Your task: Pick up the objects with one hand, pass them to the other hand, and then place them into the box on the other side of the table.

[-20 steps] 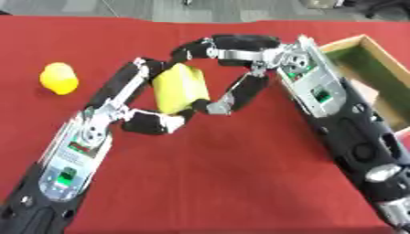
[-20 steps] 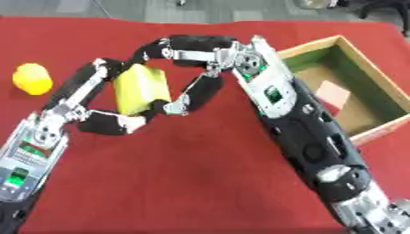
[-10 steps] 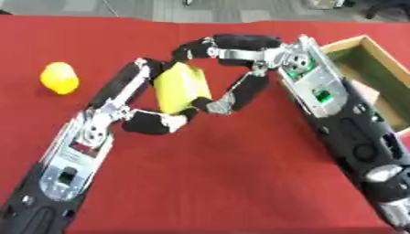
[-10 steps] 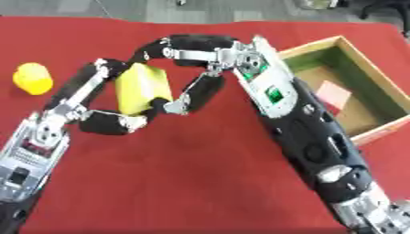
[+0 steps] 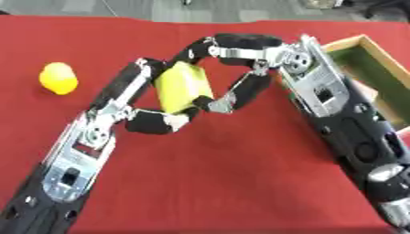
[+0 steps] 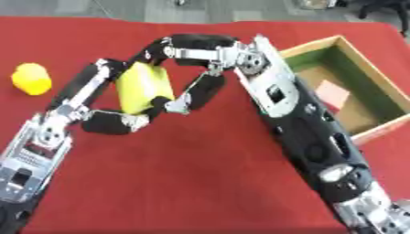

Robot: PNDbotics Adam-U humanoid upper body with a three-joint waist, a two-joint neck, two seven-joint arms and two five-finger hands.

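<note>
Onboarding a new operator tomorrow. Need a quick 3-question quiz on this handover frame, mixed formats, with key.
1. True or false: both the left hand and the right hand touch the yellow block.
2. Multiple choice: where is the yellow ball? A) in the box B) on the red cloth at the robot's left C) in the right hand
3. Fill in: the pink thing lies inside the ____.

Key: 1 true; 2 B; 3 box.
</note>
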